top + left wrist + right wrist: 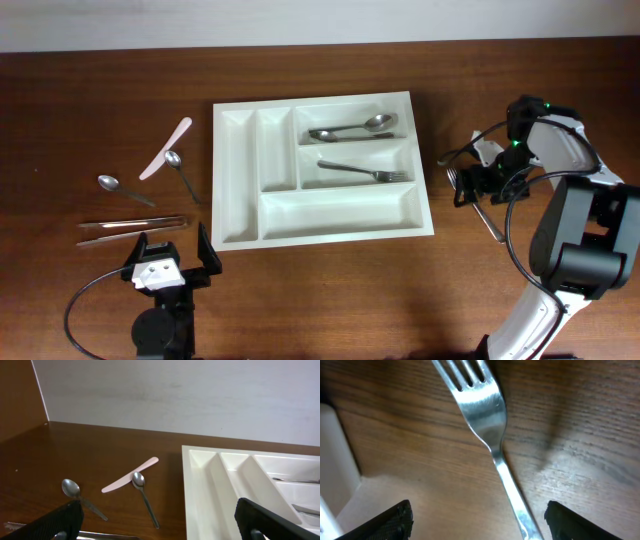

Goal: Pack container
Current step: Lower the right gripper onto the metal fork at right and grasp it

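The large white rectangular plastic cutlery tray (340,210) lay near the middle of the dark brown wooden worktop (330,290), with its two narrow compartments on the left arm's side. Two silver metal spoons (352,130) rested in its far wide compartment, and a silver metal fork (366,170) lay in the middle wide one.

The right tool (477,522) hung low over a second silver metal fork (485,410), which lay flat on the worktop to the right of the tray. Its black fingers (385,520) stood wide apart, one on either side of the handle, and gripped nothing.

The left tool (173,245) sat at the near left, its fingers spread wide and empty. Beyond it lay a pale pink flat plastic knife (166,148), a small silver spoon (181,172) just beside it, another small silver spoon (122,188) further left, and a long thin metal piece (132,228) whose kind could not be told.
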